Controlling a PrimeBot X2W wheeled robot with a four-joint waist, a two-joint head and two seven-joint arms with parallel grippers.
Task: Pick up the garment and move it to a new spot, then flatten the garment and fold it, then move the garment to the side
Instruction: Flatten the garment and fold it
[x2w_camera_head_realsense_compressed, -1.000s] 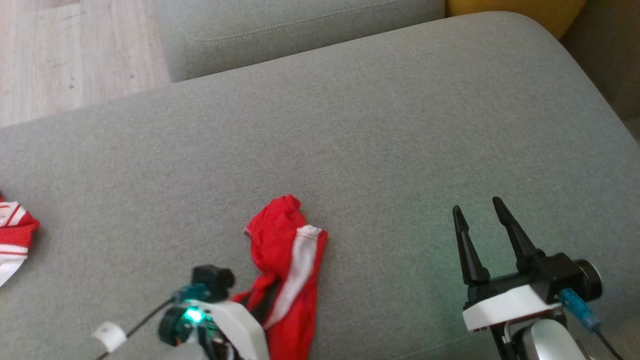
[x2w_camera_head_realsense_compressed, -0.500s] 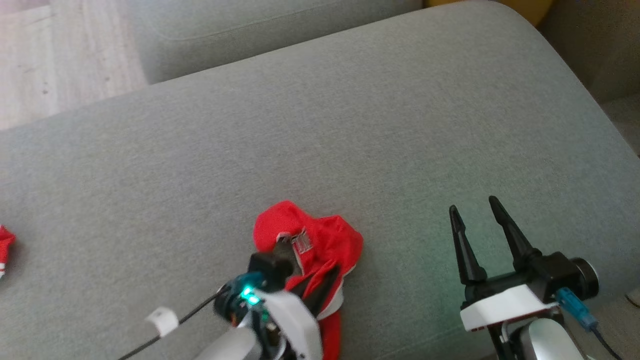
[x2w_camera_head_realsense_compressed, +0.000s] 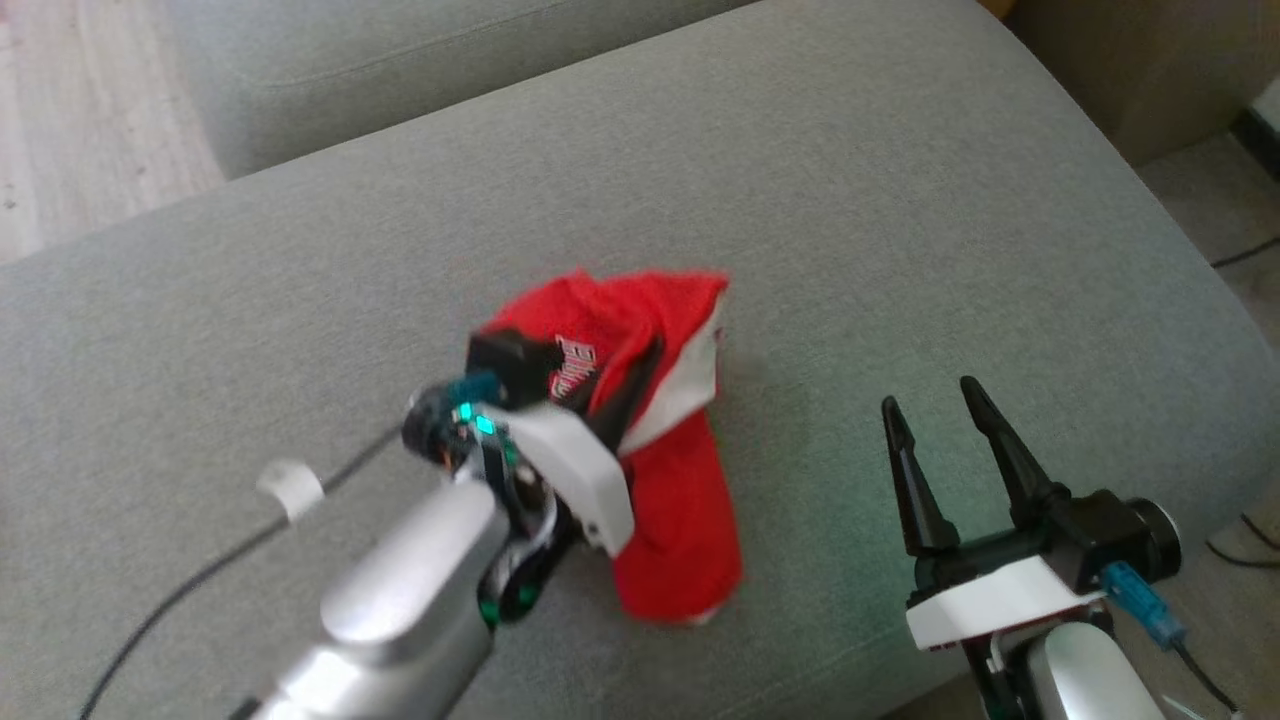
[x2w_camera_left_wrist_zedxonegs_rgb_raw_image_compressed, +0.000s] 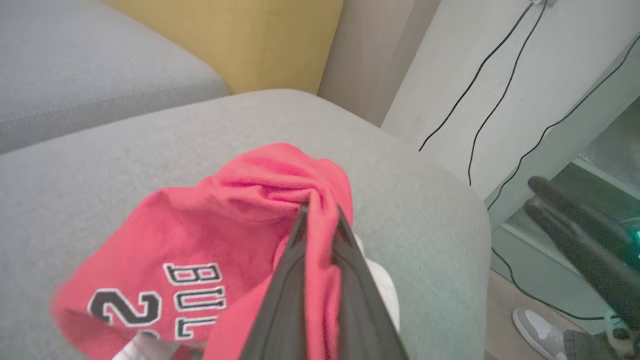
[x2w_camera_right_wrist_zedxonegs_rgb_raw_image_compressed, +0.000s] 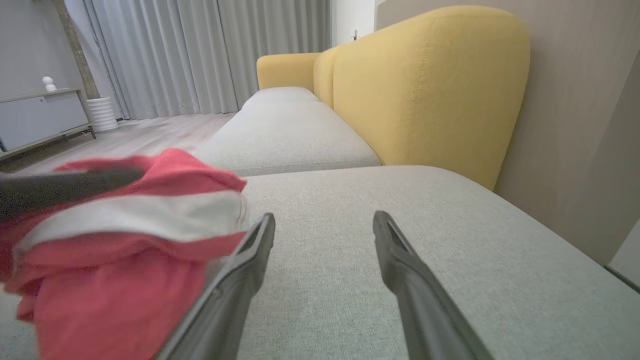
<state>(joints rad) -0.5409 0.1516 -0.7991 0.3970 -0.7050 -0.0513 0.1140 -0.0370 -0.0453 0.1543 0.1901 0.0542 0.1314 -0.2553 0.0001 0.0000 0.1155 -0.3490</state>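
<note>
A: The red garment (x2w_camera_head_realsense_compressed: 680, 500) is seen held up over the middle of the grey sofa seat (x2w_camera_head_realsense_compressed: 850, 200), somewhat toward the near edge. A bunched fold of it is pinched tight between the fingers of the left end effector (x2w_camera_left_wrist_zedxonegs_rgb_raw_image_compressed: 320, 220).

B: Confirmed. Can any writing be read?

A: In the left wrist view, white lettering (x2w_camera_left_wrist_zedxonegs_rgb_raw_image_compressed: 197, 280) edged in black is made out: "BUL", with a large "2" to its left. The rest is lost in a fold. In the head view the same print is blurred and cannot be read.

B: A white band (x2w_camera_right_wrist_zedxonegs_rgb_raw_image_compressed: 135, 215) is noted running across the red cloth in the right wrist view.

A: And the lower end of the garment is seen close to the near edge; whether it rests on the seat cannot be told.

B: The right end effector (x2w_camera_head_realsense_compressed: 930, 400) is observed toward the near right corner, fingers spread apart, nothing between them, just beside the garment but clear of it. A yellow backrest (x2w_camera_right_wrist_zedxonegs_rgb_raw_image_compressed: 425, 90) is seen beyond the far edge.
</note>
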